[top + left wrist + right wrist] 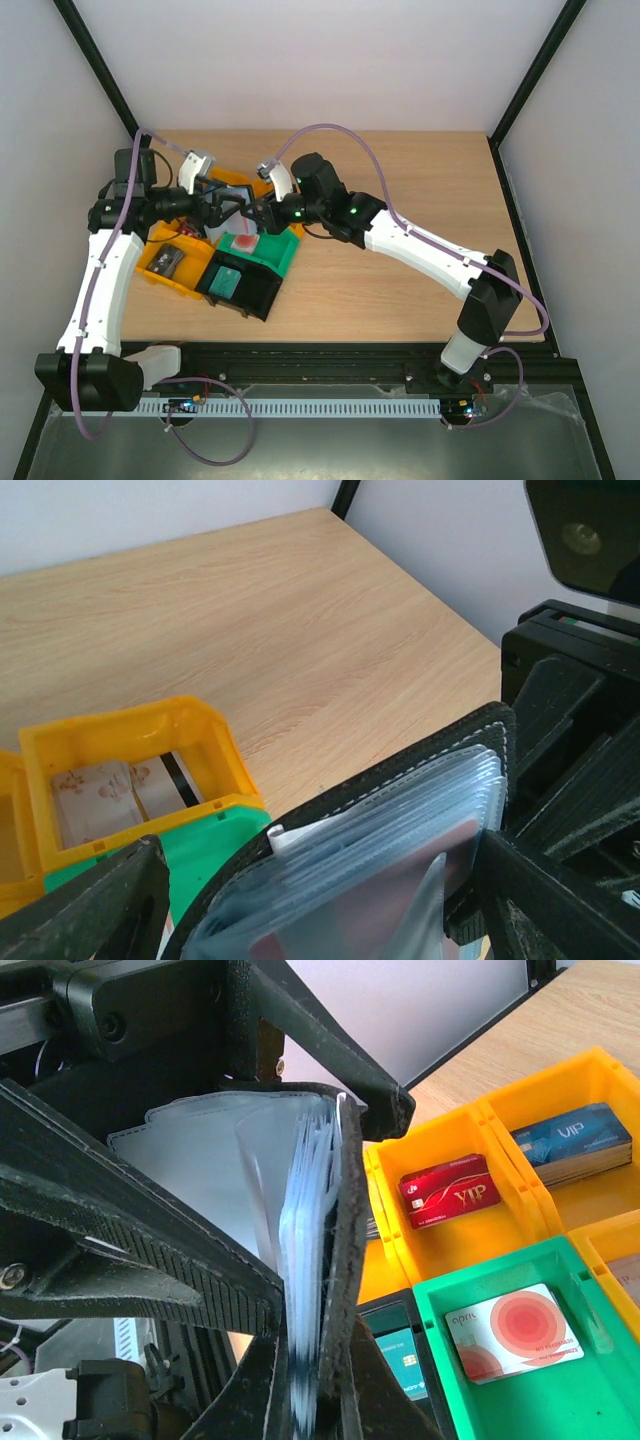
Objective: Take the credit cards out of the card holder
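Note:
The black card holder (345, 1250) hangs open above the bins, its clear pocket faces (400, 820) fanned out. A pink credit card (420, 875) shows inside one pocket, and a white card edge (290, 835) pokes out near the spine. My left gripper (320, 910) spans the holder's width, its fingers open around it. My right gripper (325, 1400) pinches the pocket stack and black cover from the right. In the top view both grippers, left (220, 203) and right (252, 212), meet at the holder (235, 205). A pink and white card (515, 1335) lies in the green bin (600, 1410).
Yellow bins hold a red VIP card (450, 1190), a blue card stack (575, 1145) and pale cards (100, 800). A black bin (255, 295) holds a teal card (405, 1360). The bins cluster at the table's left (160, 275); bare wood (400, 290) lies to the right.

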Robot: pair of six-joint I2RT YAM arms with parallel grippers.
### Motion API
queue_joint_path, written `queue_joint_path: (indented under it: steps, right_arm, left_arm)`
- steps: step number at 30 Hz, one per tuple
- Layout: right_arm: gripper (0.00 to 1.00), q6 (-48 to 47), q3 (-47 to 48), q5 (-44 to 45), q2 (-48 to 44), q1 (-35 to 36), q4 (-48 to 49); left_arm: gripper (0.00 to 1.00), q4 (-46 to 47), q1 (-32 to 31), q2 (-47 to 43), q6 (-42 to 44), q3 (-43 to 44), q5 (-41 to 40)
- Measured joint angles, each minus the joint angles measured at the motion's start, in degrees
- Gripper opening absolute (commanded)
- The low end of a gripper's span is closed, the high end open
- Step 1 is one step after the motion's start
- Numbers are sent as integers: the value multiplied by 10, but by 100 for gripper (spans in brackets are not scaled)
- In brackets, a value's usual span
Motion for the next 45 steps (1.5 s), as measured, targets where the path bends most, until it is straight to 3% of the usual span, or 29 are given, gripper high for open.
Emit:
queue_joint_path:
  steps: [7,15,32,36,41,44,45]
  right_arm:
    - [2,4,12,-9,0,-5,-24]
    - [2,13,6,-21,-17,-11,-39]
    - [2,31,-17,-78,-33,-33,-19]
    - [2,36,-30,-88,-38,-38,-7]
    - [2,36,-34,-98,-38,-47,2]
    - [2,35,-35,-110,-39,-50,2]
    - [2,34,-35,-110,-40,-51,3]
  left_arm:
    - [82,-3,0,6,2,-4,19]
    - [69,-2,0,9,0,-12,49]
    - [64,4,-9,15,-6,-38,90]
    - [50,4,-13,21,-8,-37,100]
    - [25,-2,-14,25,-2,-35,111]
    - [4,-5,-14,25,-2,-34,116]
    - [3,-9,-14,25,-1,-34,125]
